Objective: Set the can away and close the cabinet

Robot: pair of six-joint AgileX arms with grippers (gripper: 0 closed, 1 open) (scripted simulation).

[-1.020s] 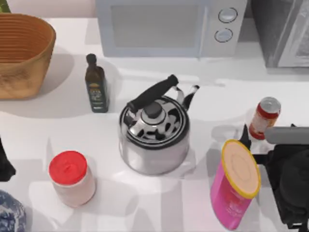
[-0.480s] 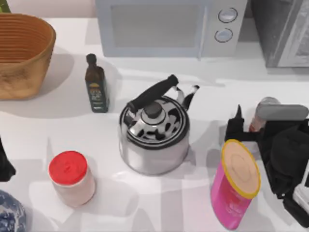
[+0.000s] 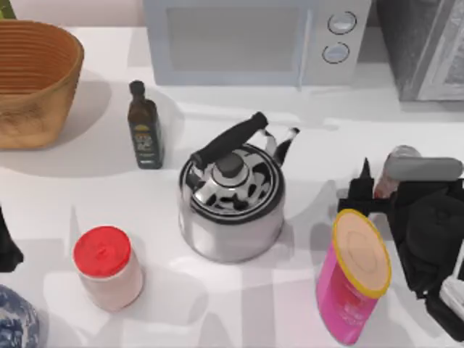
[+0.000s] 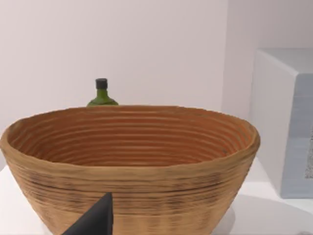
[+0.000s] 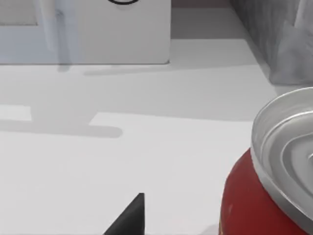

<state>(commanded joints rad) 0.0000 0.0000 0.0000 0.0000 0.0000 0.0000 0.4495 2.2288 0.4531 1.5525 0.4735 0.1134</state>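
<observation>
Near the surface's right edge, the right tool (image 3: 370, 190) stands open around the can (image 3: 395, 168); closing off-centre could topple it against the pink canister (image 3: 353, 278).

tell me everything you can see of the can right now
The can is a small red cylinder with a silver metal top, standing upright on the white table at the top view's right, behind the pink canister. From above, the right gripper and its arm cover much of it, leaving the rim and a strip of red side. The right wrist view shows its ridged, shiny lid and glossy red wall close up. The finger seen there does not touch it.
</observation>
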